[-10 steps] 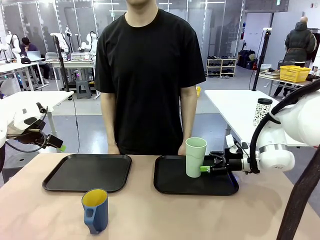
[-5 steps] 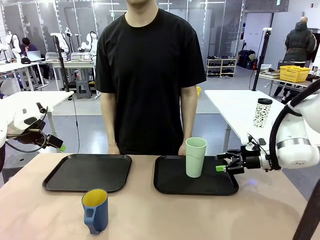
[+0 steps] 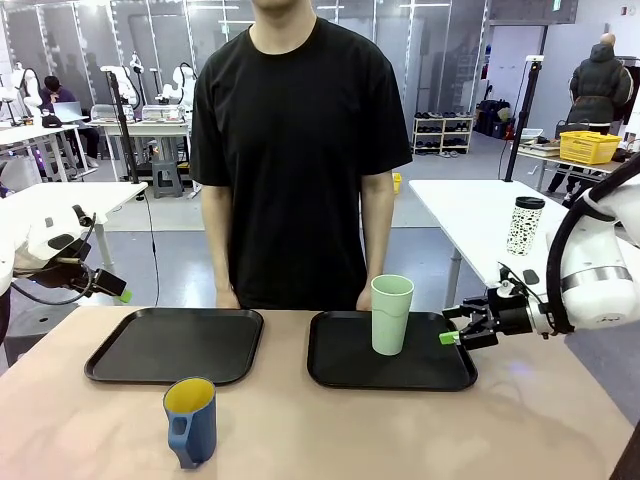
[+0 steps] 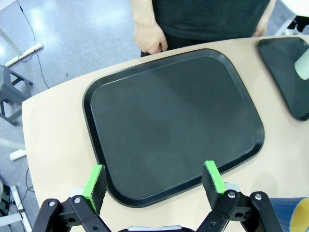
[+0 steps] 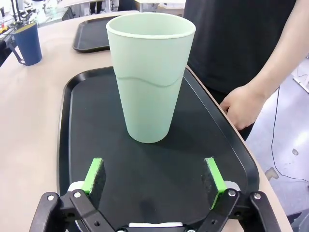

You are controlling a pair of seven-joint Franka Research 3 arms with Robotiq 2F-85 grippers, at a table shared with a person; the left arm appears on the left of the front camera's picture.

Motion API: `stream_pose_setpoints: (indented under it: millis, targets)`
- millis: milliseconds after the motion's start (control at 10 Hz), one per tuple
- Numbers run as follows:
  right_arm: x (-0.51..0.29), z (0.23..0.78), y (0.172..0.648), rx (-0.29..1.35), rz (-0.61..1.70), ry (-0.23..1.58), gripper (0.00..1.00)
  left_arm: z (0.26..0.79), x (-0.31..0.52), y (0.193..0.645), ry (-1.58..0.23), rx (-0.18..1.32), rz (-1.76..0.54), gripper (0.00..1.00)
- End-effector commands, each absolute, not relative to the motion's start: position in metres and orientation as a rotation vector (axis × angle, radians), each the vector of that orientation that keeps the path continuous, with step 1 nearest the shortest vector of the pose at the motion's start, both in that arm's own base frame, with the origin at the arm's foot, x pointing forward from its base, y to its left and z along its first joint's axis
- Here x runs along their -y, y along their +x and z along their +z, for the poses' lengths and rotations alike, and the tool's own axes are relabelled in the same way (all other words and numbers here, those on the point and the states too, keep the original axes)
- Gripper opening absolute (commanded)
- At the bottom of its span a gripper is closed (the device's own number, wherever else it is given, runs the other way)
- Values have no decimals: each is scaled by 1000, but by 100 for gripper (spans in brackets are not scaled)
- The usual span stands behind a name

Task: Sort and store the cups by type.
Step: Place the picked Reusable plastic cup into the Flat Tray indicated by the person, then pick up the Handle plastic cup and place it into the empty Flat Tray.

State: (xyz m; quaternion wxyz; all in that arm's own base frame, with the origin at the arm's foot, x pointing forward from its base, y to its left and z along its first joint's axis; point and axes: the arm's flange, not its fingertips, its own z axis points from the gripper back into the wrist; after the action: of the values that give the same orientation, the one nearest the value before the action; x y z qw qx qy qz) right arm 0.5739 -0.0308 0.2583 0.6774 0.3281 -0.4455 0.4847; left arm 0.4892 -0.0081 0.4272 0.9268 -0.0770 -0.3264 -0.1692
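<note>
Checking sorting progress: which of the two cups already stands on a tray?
The mint-green tumbler, upright on the right black tray. The dark blue mug stands on the bare tabletop, in front of the left tray.

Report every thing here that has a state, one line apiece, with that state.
mint-green tumbler: upright on the right tray, ungripped.
blue mug: upright on the table, outside both trays.
right tray: flat, carrying the tumbler.
left tray: flat on the table.
speckled travel tumbler: upright on the far table, lid on.
left gripper: jaws open, holding nothing.
right gripper: jaws open, short of the tumbler.
</note>
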Motion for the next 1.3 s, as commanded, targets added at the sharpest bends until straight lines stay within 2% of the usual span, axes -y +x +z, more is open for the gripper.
stream_pose_setpoints:
  millis: [0, 900, 1000, 1200]
  targets:
    - [30, 254, 579, 1030, 1093, 749, 100, 429, 8, 487, -157, 673, -350, 100]
    - [31, 255, 576, 1004, 1089, 750, 100, 429, 8, 487, -157, 673, -350, 100]
    - [39, 285, 549, 943, 1161, 484, 100, 429, 8, 487, -157, 673, -350, 100]
    - [48, 337, 503, 832, 1245, 232, 100, 429, 8, 487, -157, 673, -350, 100]
